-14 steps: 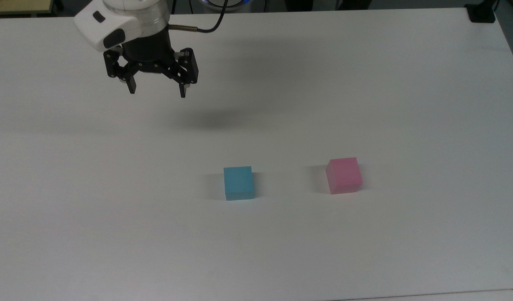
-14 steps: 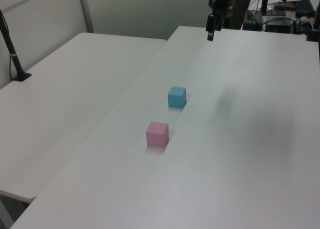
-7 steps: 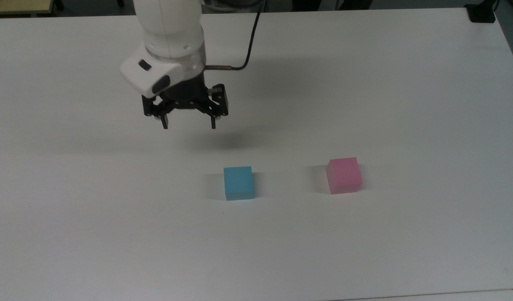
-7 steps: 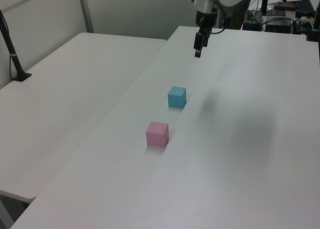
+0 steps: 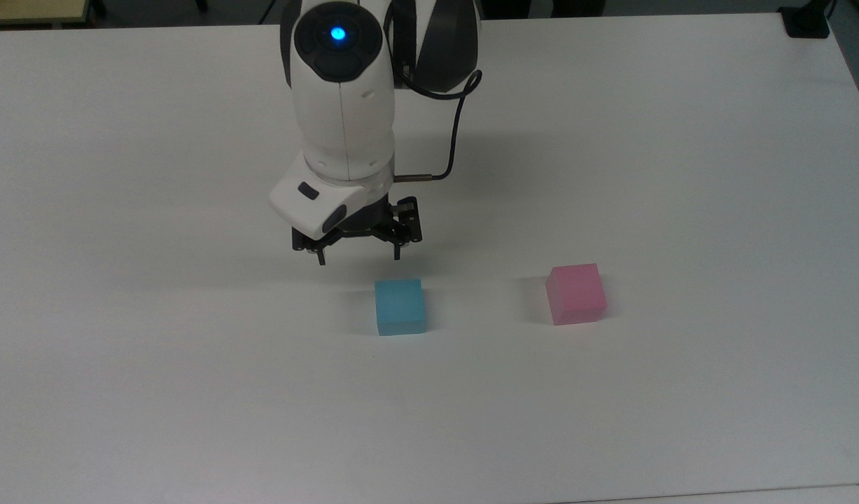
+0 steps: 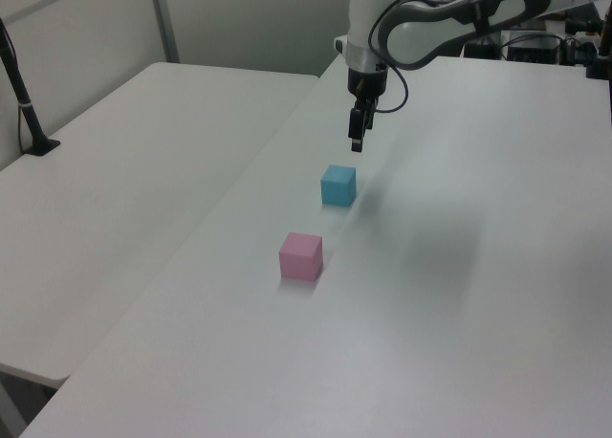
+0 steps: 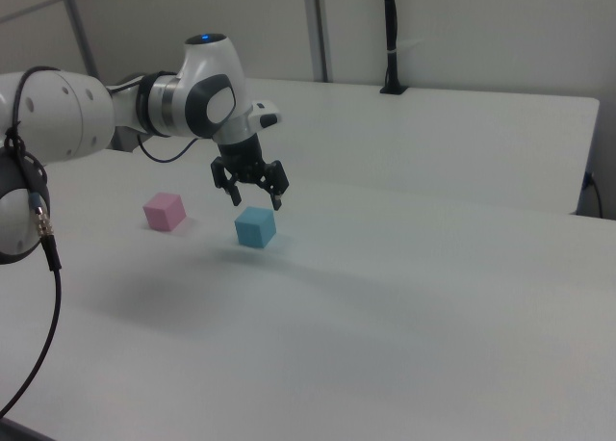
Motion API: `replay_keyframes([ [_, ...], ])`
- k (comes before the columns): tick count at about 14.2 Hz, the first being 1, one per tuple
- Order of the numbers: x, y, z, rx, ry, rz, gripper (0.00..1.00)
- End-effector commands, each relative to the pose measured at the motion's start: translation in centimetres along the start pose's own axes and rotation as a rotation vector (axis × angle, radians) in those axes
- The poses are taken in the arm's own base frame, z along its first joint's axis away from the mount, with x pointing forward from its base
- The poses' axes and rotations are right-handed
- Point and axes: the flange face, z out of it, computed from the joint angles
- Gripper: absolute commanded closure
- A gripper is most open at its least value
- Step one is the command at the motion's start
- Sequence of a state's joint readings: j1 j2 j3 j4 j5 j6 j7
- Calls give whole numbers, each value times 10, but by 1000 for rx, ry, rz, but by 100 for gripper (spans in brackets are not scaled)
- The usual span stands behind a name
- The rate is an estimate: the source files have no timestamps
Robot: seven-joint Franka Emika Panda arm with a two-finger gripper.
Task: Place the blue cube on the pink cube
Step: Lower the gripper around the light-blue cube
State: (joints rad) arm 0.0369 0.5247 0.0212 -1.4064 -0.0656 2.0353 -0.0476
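While the gripper hangs with its fingers spread wide and empty, the blue cube sits on the table just below and ahead of it. Centre above that cube, then descend squarely. Farther off to the top view's right waits the pink cube.

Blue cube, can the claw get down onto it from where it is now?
Probably yes. The claw hangs open above the table, close beside the blue cube. The cube's top and sides are bare, and the pink cube sits well apart from it.
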Motion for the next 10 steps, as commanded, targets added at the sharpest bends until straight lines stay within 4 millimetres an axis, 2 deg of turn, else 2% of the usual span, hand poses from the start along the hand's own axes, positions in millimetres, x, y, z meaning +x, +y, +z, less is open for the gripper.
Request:
replay_keyframes([
  [1,10,-11,16,-25,25,-34,0],
  [4,12,-13,30,-24,32,-35,0],
  [6,15,-17,47,-23,23,-43,0],
  [7,17,-28,54,-22,19,-58,0],
  [10,24,-28,56,-22,33,-63,0],
])
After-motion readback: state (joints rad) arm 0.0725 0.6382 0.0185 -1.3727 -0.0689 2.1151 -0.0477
